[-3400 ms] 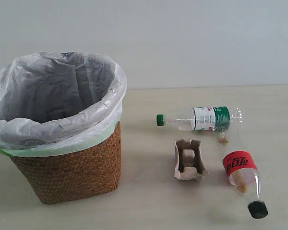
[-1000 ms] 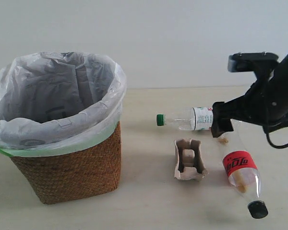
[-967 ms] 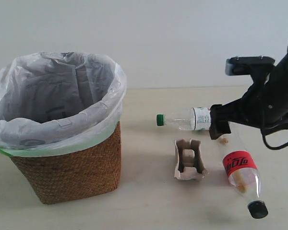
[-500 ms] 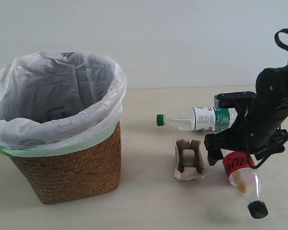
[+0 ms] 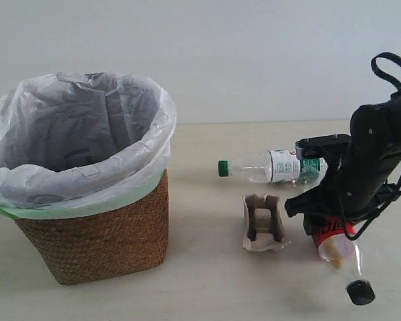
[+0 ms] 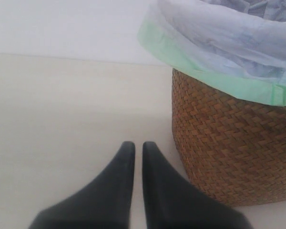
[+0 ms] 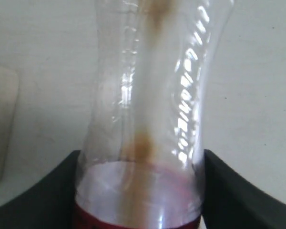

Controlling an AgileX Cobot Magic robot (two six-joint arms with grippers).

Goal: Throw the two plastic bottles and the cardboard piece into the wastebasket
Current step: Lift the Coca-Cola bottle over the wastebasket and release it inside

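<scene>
The larger clear bottle [image 5: 339,249] with red label and black cap lies on the table at the right. My right gripper [image 5: 319,224] has come down over its labelled part. In the right wrist view its black fingers [image 7: 47,191] stand open on either side of this bottle [image 7: 148,95], close against its walls. The green-capped bottle [image 5: 271,166] lies behind it. The grey-brown cardboard piece [image 5: 262,223] sits just left of the right gripper. The wicker wastebasket [image 5: 97,234] with its white bag stands at the left. My left gripper [image 6: 134,147] is shut and empty beside the wastebasket [image 6: 233,152].
The light table [image 5: 207,287] runs back to a pale wall. A black cable loop [image 5: 391,67] rises above the right arm. A strip of bare table separates the wastebasket from the cardboard piece.
The right arm swung in from the right and dropped onto the red-label bottle; its fingers now flank it. The bottles, cardboard piece and wastebasket have not moved.
</scene>
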